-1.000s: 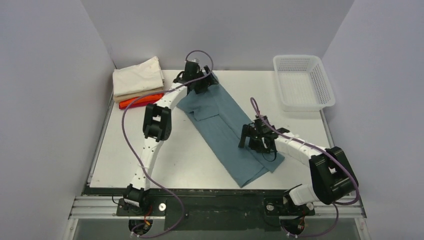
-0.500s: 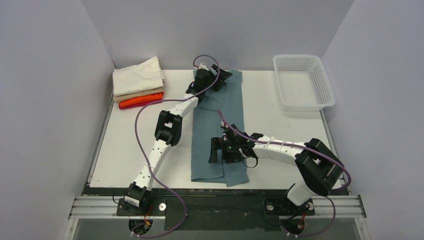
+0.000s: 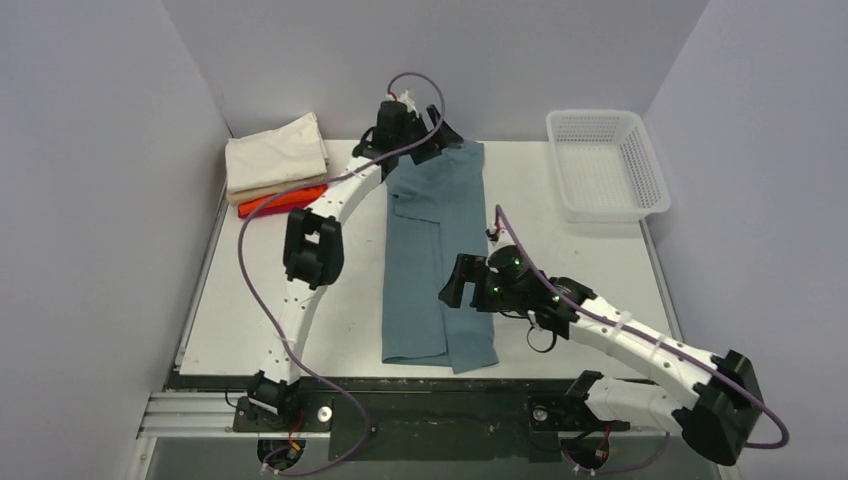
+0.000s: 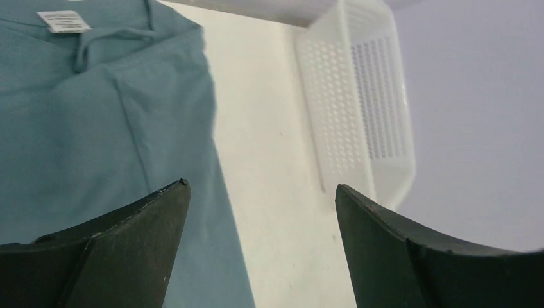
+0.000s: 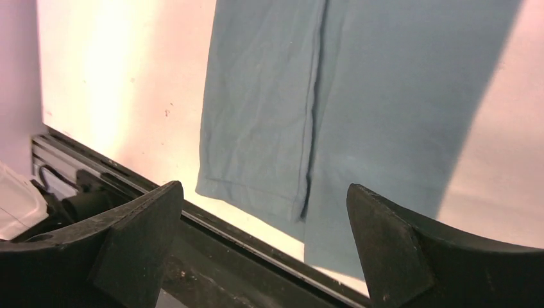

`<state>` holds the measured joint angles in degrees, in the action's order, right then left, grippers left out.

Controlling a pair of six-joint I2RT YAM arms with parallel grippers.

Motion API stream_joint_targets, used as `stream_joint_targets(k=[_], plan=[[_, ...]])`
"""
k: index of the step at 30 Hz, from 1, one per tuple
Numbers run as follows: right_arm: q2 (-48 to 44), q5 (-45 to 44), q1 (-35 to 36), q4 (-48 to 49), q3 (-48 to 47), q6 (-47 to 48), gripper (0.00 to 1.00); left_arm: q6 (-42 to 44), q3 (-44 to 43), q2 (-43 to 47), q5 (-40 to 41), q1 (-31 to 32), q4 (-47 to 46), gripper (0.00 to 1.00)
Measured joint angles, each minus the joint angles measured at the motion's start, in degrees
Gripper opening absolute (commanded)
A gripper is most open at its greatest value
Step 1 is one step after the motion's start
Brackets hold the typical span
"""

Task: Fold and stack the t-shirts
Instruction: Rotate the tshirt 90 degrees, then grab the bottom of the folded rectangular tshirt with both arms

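Observation:
A dusty teal-blue t-shirt [image 3: 437, 260], folded into a long narrow strip, lies flat down the middle of the table. Its collar end, with a white label [image 4: 63, 20], is at the far side and its hem is at the near edge [image 5: 256, 192]. My left gripper [image 3: 440, 138] [image 4: 261, 186] hovers open above the collar end's right edge, holding nothing. Over the strip's lower right part my right gripper [image 3: 460, 287] [image 5: 264, 187] hangs open and empty. A stack of folded t-shirts sits at the far left: cream [image 3: 275, 152] on top, then tan [image 3: 268, 190], with orange-red [image 3: 285, 203] at the bottom.
A white plastic mesh basket [image 3: 605, 165] [image 4: 359, 96] stands at the far right corner. A black rail [image 5: 212, 237] runs along the table's near edge, just past the hem. Grey walls close in the left, back and right sides.
The teal shirt swung from a diagonal to lie straight front to back. The left gripper moved right along the far end. The right gripper swept left with the hem, then drew back and rose.

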<state>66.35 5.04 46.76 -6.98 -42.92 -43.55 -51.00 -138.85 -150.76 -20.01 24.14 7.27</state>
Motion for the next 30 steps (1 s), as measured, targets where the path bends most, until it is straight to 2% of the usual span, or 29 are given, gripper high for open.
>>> stream_joint_targets(k=[2, 5, 8, 10, 12, 14, 16, 20, 25, 30], plan=[[-6.34, -2.58, -0.39, -1.97, 1.73, -1.66, 0.92, 4.07, 4.35, 8.09, -1.66, 0.11, 3.98, 0.94], [-13.09, -5.14, -1.38, -6.1, 6.36, -4.96, 0.88, 10.54, 17.27, 25.55, -1.9, 1.11, 7.54, 0.94], [-17.14, -5.68, -3.32, -10.82, 12.68, -8.61, 0.81, 14.47, 35.71, 44.7, 1.46, 3.5, 7.45, 0.94], [-18.88, -5.49, -5.29, -14.34, 16.68, -10.54, 0.74, 15.5, 50.95, 57.86, 6.08, 6.36, 5.11, 0.94], [-20.37, -5.35, -7.15, -17.38, 19.5, -11.85, 0.62, 14.49, 64.92, 68.48, 10.84, 9.6, 5.09, 0.94], [-21.4, -5.29, -8.28, -18.88, 21.07, -12.55, 0.51, 12.22, 75.78, 74.71, 14.51, 11.78, 5.42, 0.93], [-21.68, -4.83, -8.85, -19.43, 21.9, -12.96, 0.49, 9.49, 85.42, 78.12, 18.23, 13.4, 7.76, 0.9], [-20.94, -2.45, -8.87, -17.59, 23.45, -13.44, 0.48, 3.85, 97.81, 81.77, 23.47, 17.42, 14.69, 0.81], [-20.0, 1.09, -8.87, -13.07, 25.51, -13.92, 0.39, -2.4, 105.9, 93.07, 25.97, 23.04, 20.7, 0.72], [-19.04, 4.72, -8.85, -8.59, 27.1, -15.08, 0.24, -5.86, 110.46, 98.03, 25.7, 23.61, 21.31, 0.67]])
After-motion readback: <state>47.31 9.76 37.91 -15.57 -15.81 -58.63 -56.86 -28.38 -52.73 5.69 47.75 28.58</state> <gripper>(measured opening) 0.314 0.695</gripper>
